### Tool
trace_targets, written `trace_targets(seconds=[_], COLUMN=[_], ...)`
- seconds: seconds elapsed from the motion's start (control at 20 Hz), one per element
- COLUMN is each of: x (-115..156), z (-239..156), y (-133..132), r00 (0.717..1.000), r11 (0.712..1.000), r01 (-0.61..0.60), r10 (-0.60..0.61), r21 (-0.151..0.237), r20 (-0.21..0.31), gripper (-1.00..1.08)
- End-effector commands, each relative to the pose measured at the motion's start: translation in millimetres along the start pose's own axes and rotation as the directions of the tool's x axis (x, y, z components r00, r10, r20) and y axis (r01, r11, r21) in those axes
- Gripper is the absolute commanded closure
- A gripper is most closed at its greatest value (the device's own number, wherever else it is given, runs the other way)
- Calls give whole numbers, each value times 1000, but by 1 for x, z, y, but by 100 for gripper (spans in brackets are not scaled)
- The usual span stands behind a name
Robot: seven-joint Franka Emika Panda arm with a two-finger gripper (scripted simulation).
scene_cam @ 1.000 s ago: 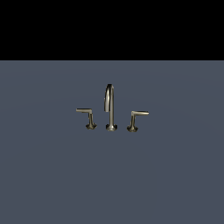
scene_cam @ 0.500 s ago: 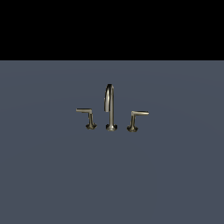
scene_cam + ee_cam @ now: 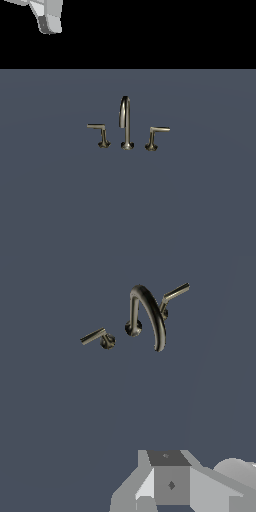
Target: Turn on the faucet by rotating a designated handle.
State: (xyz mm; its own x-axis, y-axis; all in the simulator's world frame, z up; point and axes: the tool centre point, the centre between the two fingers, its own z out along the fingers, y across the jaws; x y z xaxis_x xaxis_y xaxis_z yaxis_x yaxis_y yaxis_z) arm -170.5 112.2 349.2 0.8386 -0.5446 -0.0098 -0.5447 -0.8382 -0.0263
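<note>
Hovering my gripper [image 3: 50, 22] high at 10 o'clock, well apart from the faucet [image 3: 126, 122], for approach room; target handle [image 3: 98, 131] untouched. Can't tell whether the fingers are parted.

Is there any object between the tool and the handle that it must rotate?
Nothing visible stands between them. The tool hangs high at the exterior view's upper left, well apart from the handle. Only bare surface lies around the faucet.

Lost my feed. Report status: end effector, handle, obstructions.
End effector high, far from the faucet, jaw state unreadable. Handle untouched, lever jutting to the exterior view's left. Nothing seen between them.
</note>
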Motion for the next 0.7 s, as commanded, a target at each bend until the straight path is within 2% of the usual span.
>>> trace_targets(seconds=[0.0, 0.3, 0.65], x=[4, 17, 35], z=[13, 41, 73], y=[-11, -36, -62], r00=[999, 985, 954], r11=[999, 985, 954], r01=[-53, -172, -299], r10=[53, 172, 299], r21=[1, 1, 2], r20=[0, -1, -2], gripper=[108, 108, 108])
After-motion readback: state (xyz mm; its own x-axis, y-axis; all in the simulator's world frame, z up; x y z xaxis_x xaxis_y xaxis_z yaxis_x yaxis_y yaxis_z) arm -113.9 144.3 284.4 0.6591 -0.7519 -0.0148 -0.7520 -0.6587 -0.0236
